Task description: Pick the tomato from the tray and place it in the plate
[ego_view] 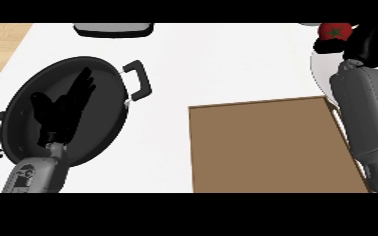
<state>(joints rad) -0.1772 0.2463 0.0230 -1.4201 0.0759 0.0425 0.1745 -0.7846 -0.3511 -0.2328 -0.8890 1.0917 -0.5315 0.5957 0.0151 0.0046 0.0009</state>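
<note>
Right robot hand (358,42) curled round tomato (334,31), seemingly over plate (319,72) | left robot hand (63,105) open | brown tray (258,147) on white counter (214,60)

Red tomato (334,31) with green calyx, brown tray (266,147), black pan (111,95), white counter (221,60), pale plate (319,70)

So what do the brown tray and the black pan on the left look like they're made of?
The tray looks like wood or board: flat matte brown with a slightly lighter edge and no visible grain, so that's uncertain. The pan looks like dark metal, perhaps cast iron or nonstick coated: black, mostly matte, with a thin pale glint along its rim and a looped black handle.
</note>
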